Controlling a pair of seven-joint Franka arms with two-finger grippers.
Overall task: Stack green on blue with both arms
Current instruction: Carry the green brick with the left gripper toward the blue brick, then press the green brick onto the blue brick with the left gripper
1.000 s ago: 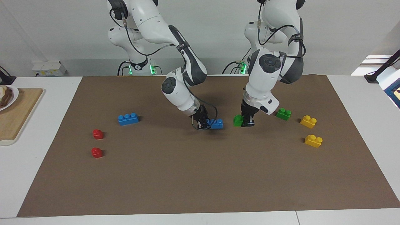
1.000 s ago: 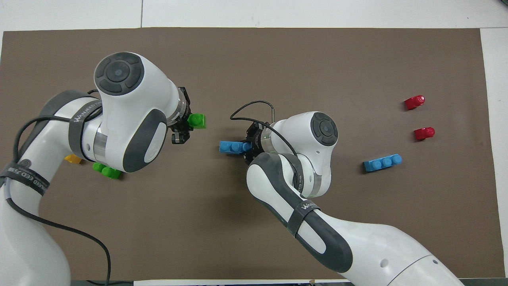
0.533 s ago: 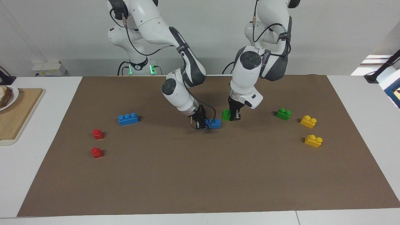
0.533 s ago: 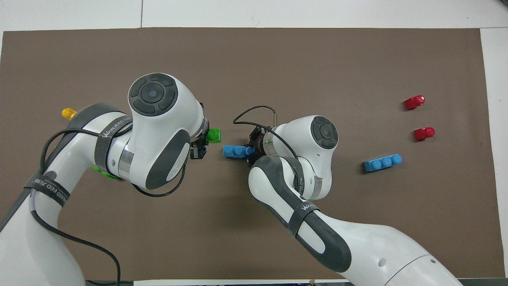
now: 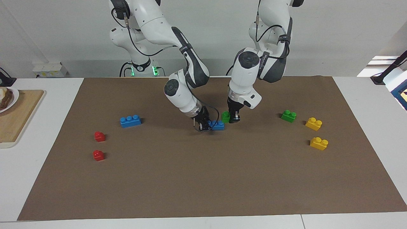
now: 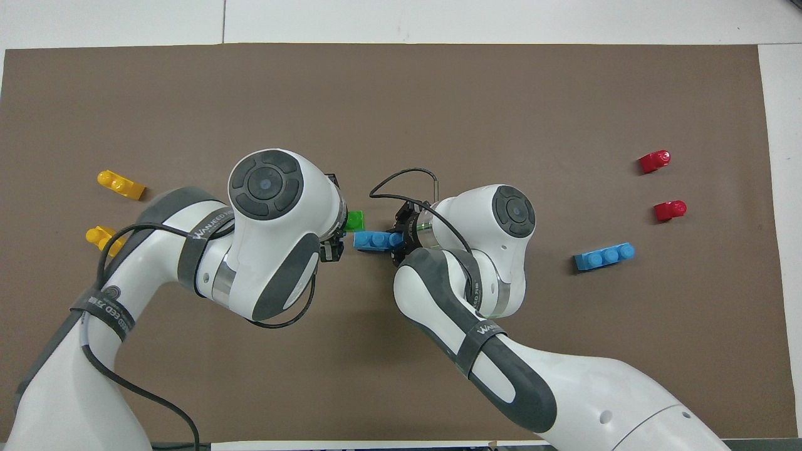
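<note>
A small green brick hangs well above the brown mat, with my left gripper shut on one end of it. My right gripper is shut on one end of a three-stud blue brick, low at the mat's middle. The green brick sits well higher than the blue brick's free end and a little to one side of it. Whether the two bricks touch cannot be told.
A second blue brick and two red bricks lie toward the right arm's end. Another green brick and two yellow bricks lie toward the left arm's end. A wooden board sits off the mat.
My left gripper has carried the green brick across and slightly down toward the blue brick's free end. The right gripper and blue brick shifted only slightly.
</note>
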